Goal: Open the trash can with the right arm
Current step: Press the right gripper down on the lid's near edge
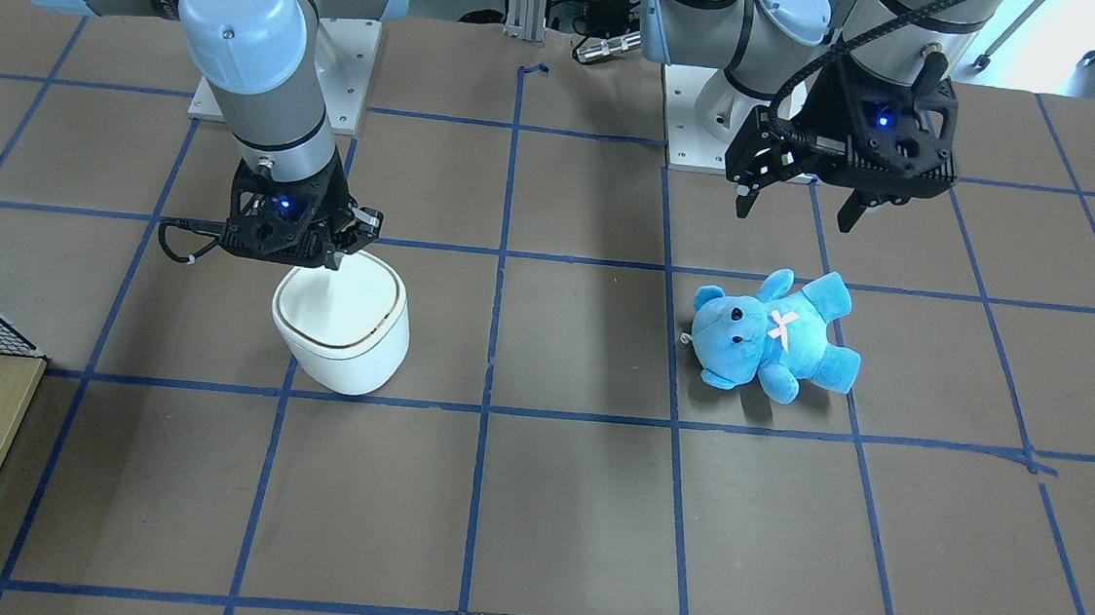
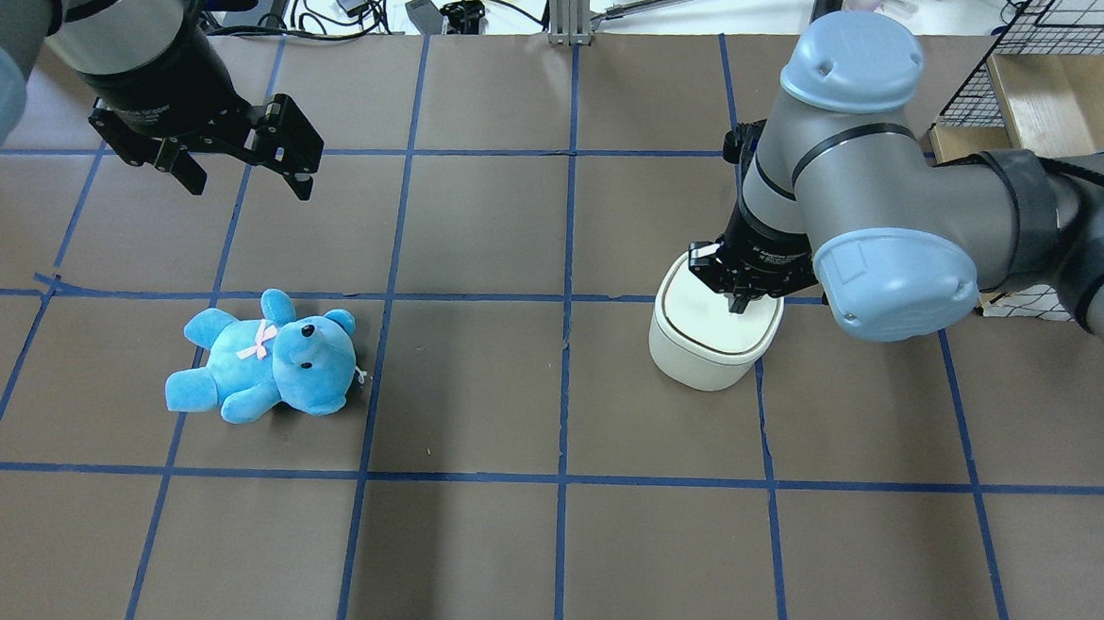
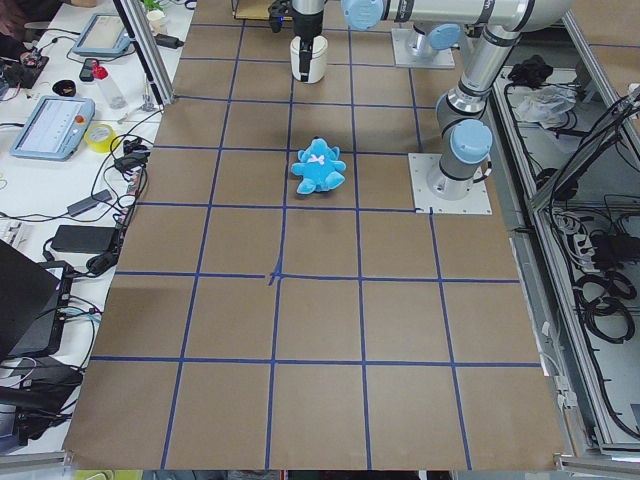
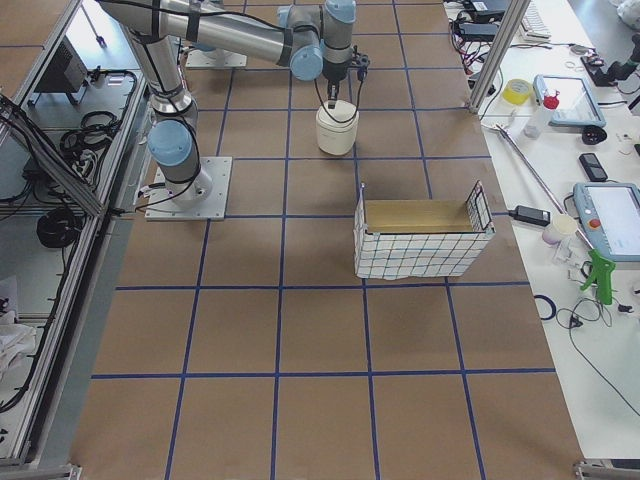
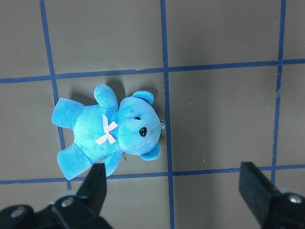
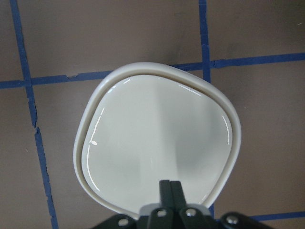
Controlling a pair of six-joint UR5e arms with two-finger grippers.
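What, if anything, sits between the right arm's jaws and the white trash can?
Nothing visible does. The right gripper hangs directly over the lid of the trash can, jaws shut. The blue teddy lies far off to the side.

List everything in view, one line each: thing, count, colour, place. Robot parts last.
Table: one, brown, blue tape grid.
Trash can: one, white, lid closed, robot's right side.
Teddy bear: one, blue, lying on robot's left side.
Basket: one, black wire, table's right end.
Right gripper: one, black, shut, tips at the trash can's lid.
Left gripper: one, black, open, above the table near the teddy bear.
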